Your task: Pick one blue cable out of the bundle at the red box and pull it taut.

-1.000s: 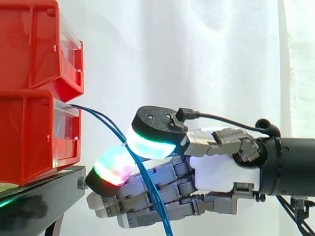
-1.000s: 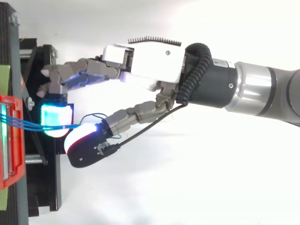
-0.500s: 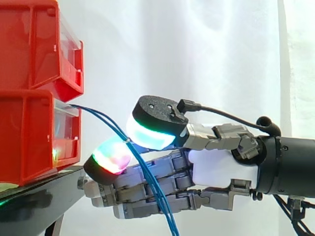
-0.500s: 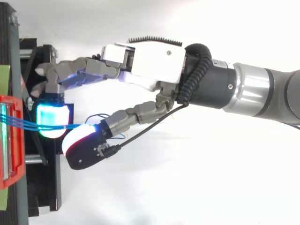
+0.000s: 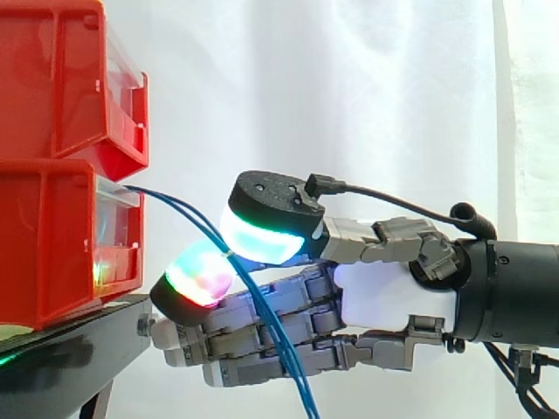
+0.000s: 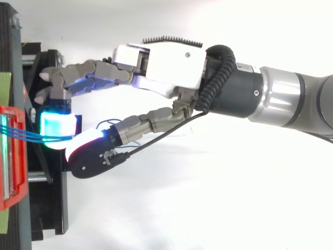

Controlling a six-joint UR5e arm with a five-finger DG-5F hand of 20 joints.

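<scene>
Thin blue cables [image 5: 188,214] leave the front of the lower red box [image 5: 52,244], slope down to the right and hang off below the hand. My hand [image 5: 393,301] reaches in from the right, level with the box. The cables run between a glowing thumb pad [image 5: 262,240] above and a glowing finger pad [image 5: 199,278] below, and these two meet around them. How many strands sit in the pinch I cannot tell. From above, the cables [image 6: 26,136] cross from the red box [image 6: 10,156] into the pinch of the hand [image 6: 166,67]. The other fingers are curled underneath.
A second red bin [image 5: 52,78] is stacked on the lower one. Both rest on a black stand [image 5: 70,349] whose edge lies just left of the fingertips. A white curtain [image 5: 349,105] hangs behind.
The hand has stayed about where it was. The thumb pad has closed in on the finger pad, with the blue cables between them.
</scene>
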